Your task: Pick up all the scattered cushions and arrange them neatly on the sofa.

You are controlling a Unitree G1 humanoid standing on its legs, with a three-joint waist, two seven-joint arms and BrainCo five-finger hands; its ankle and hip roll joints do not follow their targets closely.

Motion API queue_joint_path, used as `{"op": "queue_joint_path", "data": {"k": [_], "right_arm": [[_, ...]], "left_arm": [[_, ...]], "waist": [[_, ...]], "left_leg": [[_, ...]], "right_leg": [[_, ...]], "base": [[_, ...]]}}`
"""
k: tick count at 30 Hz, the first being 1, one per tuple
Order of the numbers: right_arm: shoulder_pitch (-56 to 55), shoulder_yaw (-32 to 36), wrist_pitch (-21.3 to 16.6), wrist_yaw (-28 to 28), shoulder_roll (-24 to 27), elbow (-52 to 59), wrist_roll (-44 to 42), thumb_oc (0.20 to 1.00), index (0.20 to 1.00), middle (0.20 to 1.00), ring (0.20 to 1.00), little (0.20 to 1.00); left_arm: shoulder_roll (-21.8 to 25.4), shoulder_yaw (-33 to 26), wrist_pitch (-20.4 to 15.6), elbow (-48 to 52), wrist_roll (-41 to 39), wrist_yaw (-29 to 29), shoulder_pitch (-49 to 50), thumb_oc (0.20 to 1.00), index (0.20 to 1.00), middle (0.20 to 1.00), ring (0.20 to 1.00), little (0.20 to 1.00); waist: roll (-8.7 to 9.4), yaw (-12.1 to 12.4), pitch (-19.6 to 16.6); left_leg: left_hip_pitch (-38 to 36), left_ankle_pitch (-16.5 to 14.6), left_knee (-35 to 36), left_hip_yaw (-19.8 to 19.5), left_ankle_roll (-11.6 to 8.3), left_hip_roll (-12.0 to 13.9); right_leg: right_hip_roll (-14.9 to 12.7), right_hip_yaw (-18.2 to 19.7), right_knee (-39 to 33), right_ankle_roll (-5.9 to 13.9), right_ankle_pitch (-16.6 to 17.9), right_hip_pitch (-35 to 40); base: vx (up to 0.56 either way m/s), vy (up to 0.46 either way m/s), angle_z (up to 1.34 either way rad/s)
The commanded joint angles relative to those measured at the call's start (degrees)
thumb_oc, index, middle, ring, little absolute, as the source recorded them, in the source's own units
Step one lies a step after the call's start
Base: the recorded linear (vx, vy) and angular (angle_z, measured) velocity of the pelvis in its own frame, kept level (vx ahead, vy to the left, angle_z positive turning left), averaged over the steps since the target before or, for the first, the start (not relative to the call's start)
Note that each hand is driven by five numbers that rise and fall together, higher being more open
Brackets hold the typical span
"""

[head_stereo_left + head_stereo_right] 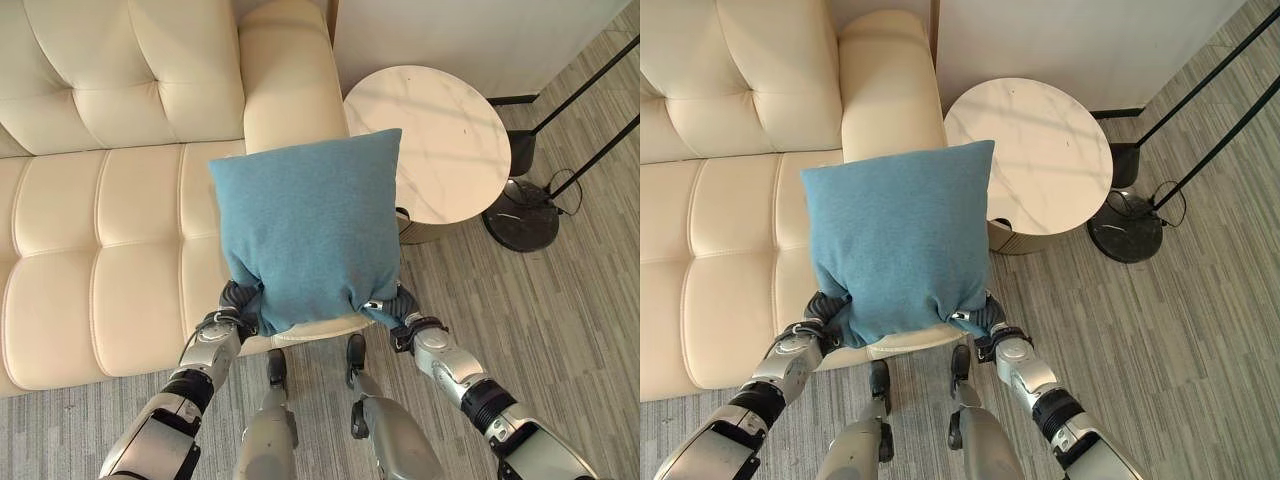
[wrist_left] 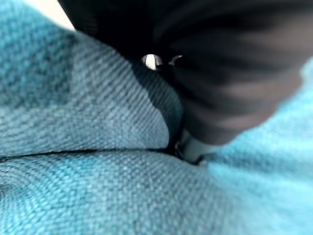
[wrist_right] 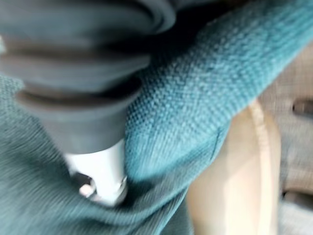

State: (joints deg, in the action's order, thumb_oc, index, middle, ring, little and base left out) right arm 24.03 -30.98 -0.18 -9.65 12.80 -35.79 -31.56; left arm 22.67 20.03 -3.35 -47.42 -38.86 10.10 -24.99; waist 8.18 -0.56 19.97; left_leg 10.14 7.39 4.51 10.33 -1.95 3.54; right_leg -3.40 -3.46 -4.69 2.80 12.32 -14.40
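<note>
Blue woven cushion (image 1: 305,225) is held raised over the front edge of the cream sofa (image 1: 100,260), near the armrest. The left hand (image 1: 238,300) supports its lower left corner and the right hand (image 1: 398,305) its lower right corner. The fabric bunches over both hands; whether the fingers are spread or pinching cannot be determined. A round marble tabletop (image 1: 440,130) stands beside the armrest
</note>
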Motion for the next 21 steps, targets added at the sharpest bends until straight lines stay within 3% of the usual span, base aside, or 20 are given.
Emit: {"op": "queue_joint_path", "data": {"k": [1,8,12,13,17,21], "right_arm": [[3.07,-9.33,-3.31,6.23,-7.40,3.92,-0.11,0.200,0.200,0.200,0.200,0.200],[0.22,-5.32,-6.70,2.28,-6.54,7.96,1.62,0.200,0.200,0.200,0.200,0.200],[-3.72,1.88,-11.11,-1.24,-5.37,13.79,-0.68,0.200,0.200,0.200,0.200,0.200],[-6.63,5.80,-12.11,-3.52,-3.90,16.73,2.05,0.200,0.200,0.200,0.200,0.200],[-8.72,7.36,-10.79,-4.67,-2.64,16.62,5.25,0.200,0.200,0.200,0.200,0.200],[-9.68,8.09,-11.26,-2.41,-3.57,18.07,0.92,0.200,0.200,0.200,0.200,0.200]], "left_arm": [[-15.25,9.67,-1.10,2.40,-1.07,-6.21,-3.05,0.200,0.200,0.200,0.200,0.200],[-12.70,7.86,-4.29,8.93,4.69,0.26,-1.03,0.200,0.200,0.200,0.200,0.200],[-11.28,3.75,-7.43,18.18,5.82,5.06,2.87,0.200,0.200,0.200,0.200,0.200],[-10.04,0.90,-8.84,25.78,6.80,6.16,6.58,0.200,0.200,0.200,0.200,0.200],[-8.43,-0.28,-8.48,31.21,9.36,6.03,9.56,0.200,0.200,0.200,0.200,0.200],[-7.38,0.13,-7.84,33.21,11.76,5.46,9.99,0.200,0.200,0.200,0.200,0.200]], "waist": [[-0.96,1.01,0.79],[-1.33,1.26,0.50],[-1.61,1.25,0.20],[-1.91,1.10,-0.21],[-2.32,1.19,-0.62],[-2.27,1.51,-0.78]], "left_leg": [[2.58,-3.98,-2.10,-3.95,-1.64,1.57],[2.48,-4.09,-1.95,-4.27,-1.56,1.46],[2.02,-4.36,-1.68,-4.40,-1.43,1.16],[2.09,-4.48,-1.50,-4.51,-1.28,0.96],[1.82,-4.81,-1.48,-4.61,-1.00,0.69],[1.84,-5.09,-1.70,-4.79,-0.77,0.46]], "right_leg": [[-3.29,-0.05,6.91,4.06,-10.96,0.36],[-3.57,-0.42,6.64,4.14,-10.95,0.65],[-3.77,-0.69,6.49,4.29,-11.13,1.10],[-3.90,-0.71,6.28,4.37,-11.12,1.09],[-4.17,-0.85,6.13,4.47,-11.24,1.48],[-4.34,-0.76,5.94,4.65,-11.17,1.70]], "base": [[0.00,-0.033,0.03],[0.00,-0.007,0.02],[0.01,0.000,0.06],[-0.01,0.022,0.08],[-0.01,0.015,0.04],[-0.01,0.016,0.01]]}}
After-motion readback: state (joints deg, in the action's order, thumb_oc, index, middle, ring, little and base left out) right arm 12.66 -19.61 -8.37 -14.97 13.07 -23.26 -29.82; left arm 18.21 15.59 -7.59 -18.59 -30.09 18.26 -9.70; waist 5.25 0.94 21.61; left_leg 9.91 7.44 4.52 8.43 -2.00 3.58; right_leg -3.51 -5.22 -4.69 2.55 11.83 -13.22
